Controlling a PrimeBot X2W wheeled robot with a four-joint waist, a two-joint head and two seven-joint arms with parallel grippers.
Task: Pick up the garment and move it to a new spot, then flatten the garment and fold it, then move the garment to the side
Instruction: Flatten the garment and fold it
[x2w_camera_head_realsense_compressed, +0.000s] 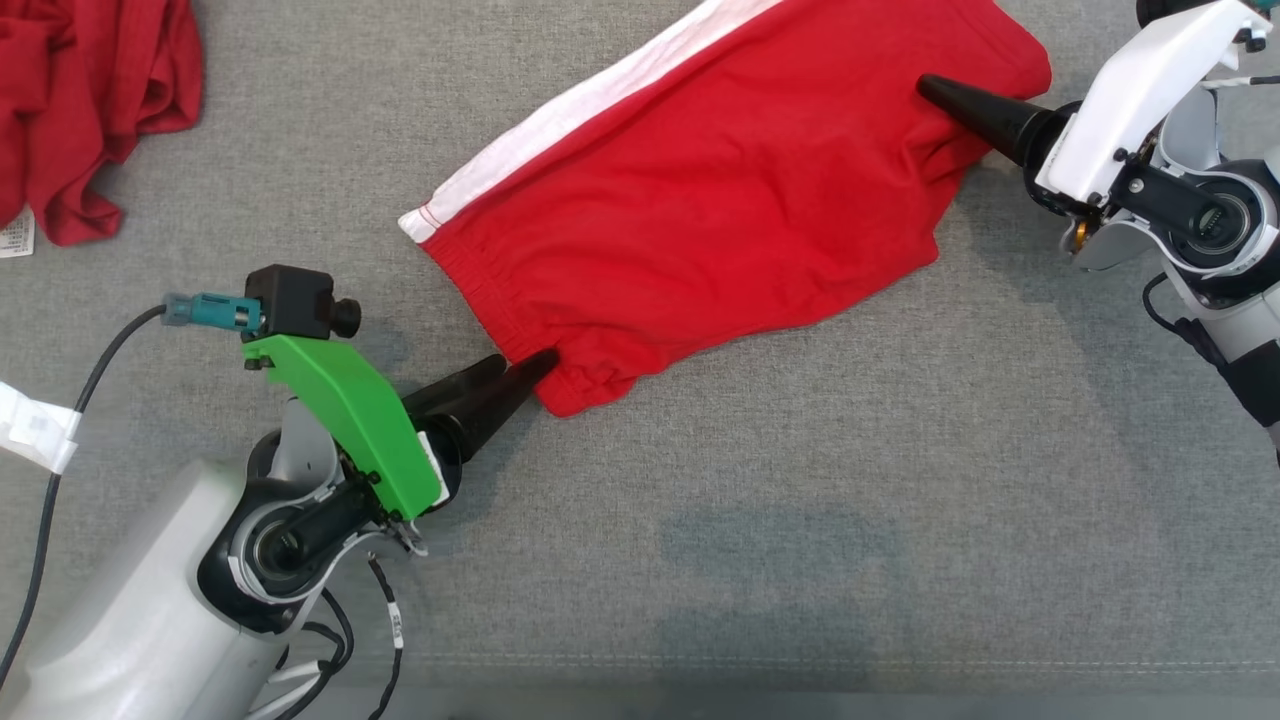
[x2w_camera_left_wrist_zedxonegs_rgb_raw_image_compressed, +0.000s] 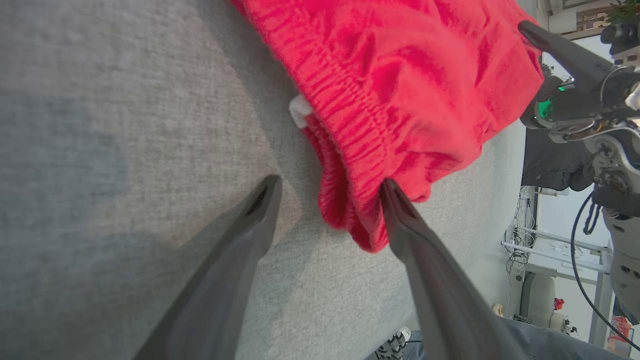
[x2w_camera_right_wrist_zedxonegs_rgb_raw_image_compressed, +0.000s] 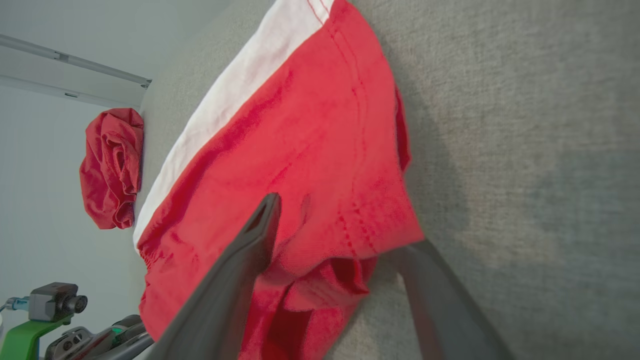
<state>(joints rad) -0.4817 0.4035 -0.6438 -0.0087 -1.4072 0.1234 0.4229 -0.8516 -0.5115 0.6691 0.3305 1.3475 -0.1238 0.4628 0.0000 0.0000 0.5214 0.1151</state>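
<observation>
Lying flat on the grey surface (x2w_camera_head_realsense_compressed: 900, 480) was the garment (x2w_camera_head_realsense_compressed: 720, 200), red with a white side stripe. Left gripper (x2w_camera_head_realsense_compressed: 528, 362): fingers spread, one touching the elastic waistband corner. Right gripper (x2w_camera_right_wrist_zedxonegs_rgb_raw_image_compressed: 345, 222): fingers spread, straddling the opposite hem corner. Crumpled red cloth (x2w_camera_head_realsense_compressed: 90, 100) lay well apart.

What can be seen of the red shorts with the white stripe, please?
The red shorts look like soft knit cloth, with a white stripe along one side and a gathered elastic waistband. They lie mostly flat and diagonal on the grey fabric surface, slightly bunched at two corners. The open left gripper straddles the waistband corner, one finger touching it. The open right gripper straddles the opposite corner, one finger over the cloth.
</observation>
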